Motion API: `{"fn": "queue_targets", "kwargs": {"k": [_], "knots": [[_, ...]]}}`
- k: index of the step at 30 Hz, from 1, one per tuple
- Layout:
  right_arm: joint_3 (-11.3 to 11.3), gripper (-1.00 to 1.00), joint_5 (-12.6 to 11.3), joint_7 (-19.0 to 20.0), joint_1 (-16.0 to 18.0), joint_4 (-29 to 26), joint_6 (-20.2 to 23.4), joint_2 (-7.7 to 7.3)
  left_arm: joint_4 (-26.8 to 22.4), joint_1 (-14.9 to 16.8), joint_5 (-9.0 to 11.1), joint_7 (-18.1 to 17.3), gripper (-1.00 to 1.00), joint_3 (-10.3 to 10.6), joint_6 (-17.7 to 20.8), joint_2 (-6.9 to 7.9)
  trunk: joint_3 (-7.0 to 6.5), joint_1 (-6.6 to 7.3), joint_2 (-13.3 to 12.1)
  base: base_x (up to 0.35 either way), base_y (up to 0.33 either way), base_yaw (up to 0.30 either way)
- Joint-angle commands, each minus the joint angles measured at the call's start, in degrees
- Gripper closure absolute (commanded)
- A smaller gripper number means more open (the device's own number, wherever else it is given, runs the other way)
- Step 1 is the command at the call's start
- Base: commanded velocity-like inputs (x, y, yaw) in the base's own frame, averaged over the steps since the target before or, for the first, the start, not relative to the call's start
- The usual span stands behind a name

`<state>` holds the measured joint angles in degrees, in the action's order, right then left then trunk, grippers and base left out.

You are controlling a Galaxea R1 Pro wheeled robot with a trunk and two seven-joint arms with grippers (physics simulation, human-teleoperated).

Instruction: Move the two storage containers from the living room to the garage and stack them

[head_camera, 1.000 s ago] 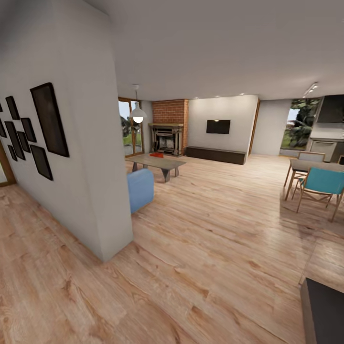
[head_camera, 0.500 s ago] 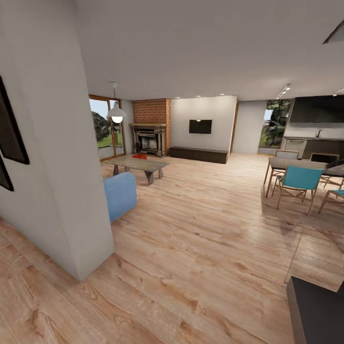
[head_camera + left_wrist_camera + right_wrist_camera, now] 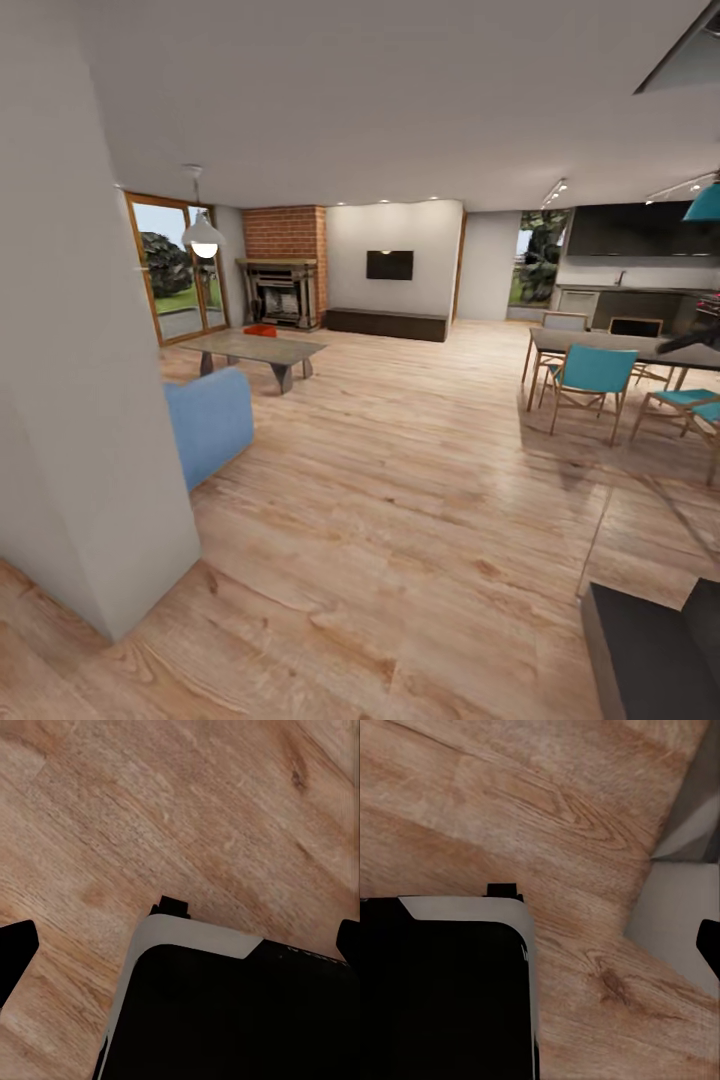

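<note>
Far across the living room, a small red-orange storage container (image 3: 260, 330) rests behind a low grey coffee table (image 3: 255, 348), in front of the dark fireplace (image 3: 280, 292) and red brick chimney (image 3: 287, 231). At this distance I cannot tell whether it is one bin or two. The left gripper (image 3: 180, 945) hangs open over light wood planks and the robot's black base, its fingertips (image 3: 16, 949) wide apart. The right gripper (image 3: 540, 945) looks down at the same flooring; one fingertip (image 3: 709, 943) sits at the picture's far edge, and nothing is held.
A white wall corner (image 3: 90, 450) stands close on the left, with a blue sofa end (image 3: 208, 422) behind it. A dining table with teal chairs (image 3: 585, 375) stands at the right. A long dark chest (image 3: 388, 323) lines the far wall. A dark block (image 3: 650, 650) is at the bottom right.
The whole head view has slid left as the robot moved: the framed pictures on the near wall have left the view, and the kitchen and dining chairs show more at the right.
</note>
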<state>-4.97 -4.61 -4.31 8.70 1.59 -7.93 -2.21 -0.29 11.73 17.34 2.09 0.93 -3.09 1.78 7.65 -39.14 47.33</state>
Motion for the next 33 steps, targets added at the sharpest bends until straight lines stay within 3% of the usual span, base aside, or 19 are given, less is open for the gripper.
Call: {"fn": "queue_targets", "kwargs": {"k": [1, 33], "knots": [[-0.48, -1.0, -0.46, -0.08, 0.08, 0.17, -0.33, 0.01, 0.03, 0.04, 0.24, 0.11, -1.0, 0.12, -0.16, -0.01, 0.08, -0.04, 0.05, 0.324, 0.0, -0.022], [-0.48, -1.0, 1.44, -0.17, 0.08, 0.17, -0.25, 0.0, 0.03, 0.04, 0.41, 0.1, -1.0, 0.04, 0.02, 0.06, 0.08, -0.04, 0.05, 0.324, 0.0, -0.001]]}}
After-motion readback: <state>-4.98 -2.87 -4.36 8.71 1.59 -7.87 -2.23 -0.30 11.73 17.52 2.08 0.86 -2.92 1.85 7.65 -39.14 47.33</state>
